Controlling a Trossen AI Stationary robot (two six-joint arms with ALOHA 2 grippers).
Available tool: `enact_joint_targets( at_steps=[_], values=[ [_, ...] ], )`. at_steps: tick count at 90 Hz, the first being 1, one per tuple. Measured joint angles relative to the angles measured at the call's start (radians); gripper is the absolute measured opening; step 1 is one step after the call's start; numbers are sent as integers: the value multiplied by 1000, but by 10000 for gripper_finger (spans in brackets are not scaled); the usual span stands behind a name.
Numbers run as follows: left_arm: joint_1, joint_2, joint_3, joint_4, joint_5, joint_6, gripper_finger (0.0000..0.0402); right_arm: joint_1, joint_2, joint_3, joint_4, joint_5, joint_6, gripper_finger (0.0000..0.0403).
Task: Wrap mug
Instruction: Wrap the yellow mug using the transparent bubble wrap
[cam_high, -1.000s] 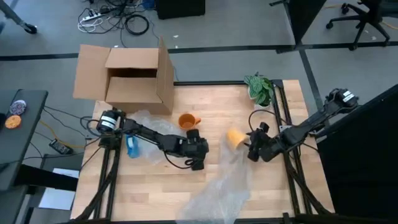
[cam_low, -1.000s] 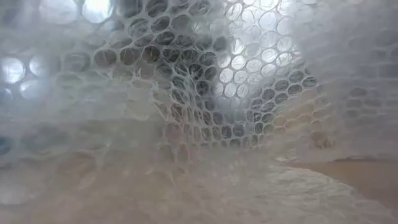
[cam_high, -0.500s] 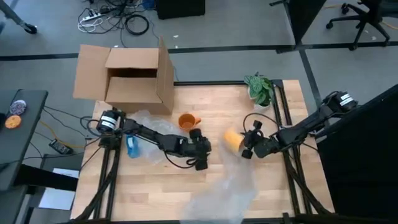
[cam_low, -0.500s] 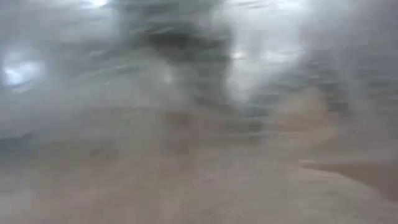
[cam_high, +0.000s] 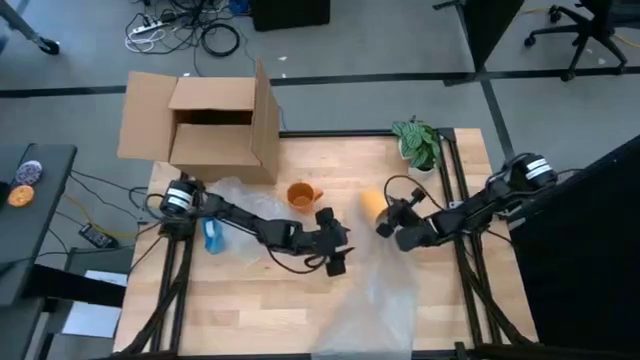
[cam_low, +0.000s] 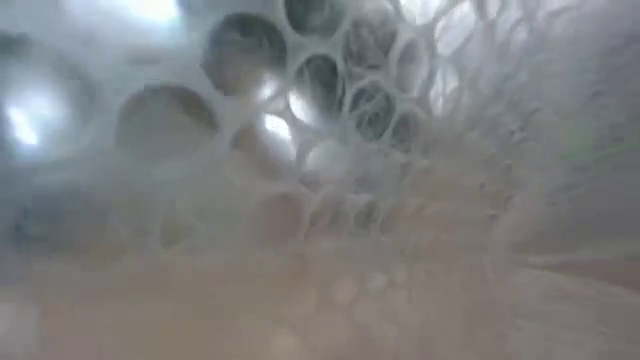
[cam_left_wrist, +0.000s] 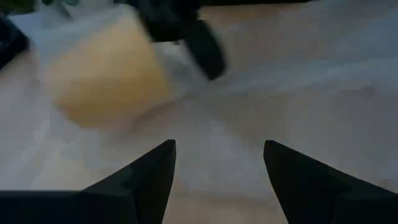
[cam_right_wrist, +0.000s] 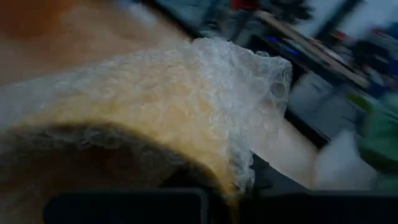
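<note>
The right gripper (cam_high: 384, 222) pinches limp, slippery bubble wrap (cam_right_wrist: 186, 106) over the rigid yellow mug (cam_high: 371, 205); the left gripper (cam_left_wrist: 217, 163) gapes empty mid-table.

Colours and patterns on the light wooden table

The table (cam_high: 300, 300) is pale blond wood with fine plank lines; at its 11 o'clock edge stands a plain brown cardboard box (cam_high: 215, 125). Near the centre sits an orange mug (cam_high: 300, 194), and toward 2 o'clock a yellow mug (cam_high: 371, 203) shows under clear, whitish bubble wrap (cam_right_wrist: 186, 106) patterned with rows of small round cells. More of the same clear wrap (cam_high: 375, 310) lies toward 5 o'clock, and a crumpled clear sheet (cam_high: 235, 195) toward 9 o'clock, beside a blue object (cam_high: 211, 236). At 1 o'clock is a green leafy plant (cam_high: 417, 141). Both arms are black, as are the left gripper's fingers (cam_left_wrist: 140, 177). The floor around is grey.
</note>
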Motion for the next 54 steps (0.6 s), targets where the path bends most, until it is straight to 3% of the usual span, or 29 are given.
enact_joint_targets(
  at_steps=[11,23,44,48,54],
  values=[
    [9,22,-1,-9,1,-1,229,-79,61,1,64,86,60,1],
    [17,5,-1,-75,1,39,229,-186,102,1,128,107,89,1],
    [68,-199,121,-723,-116,143,229,-331,113,3,177,28,44,0],
    [81,-239,129,-713,-121,153,229,-348,113,3,189,25,38,0],
    [95,-289,110,-559,-91,169,229,-370,113,3,211,23,37,0]
  ],
)
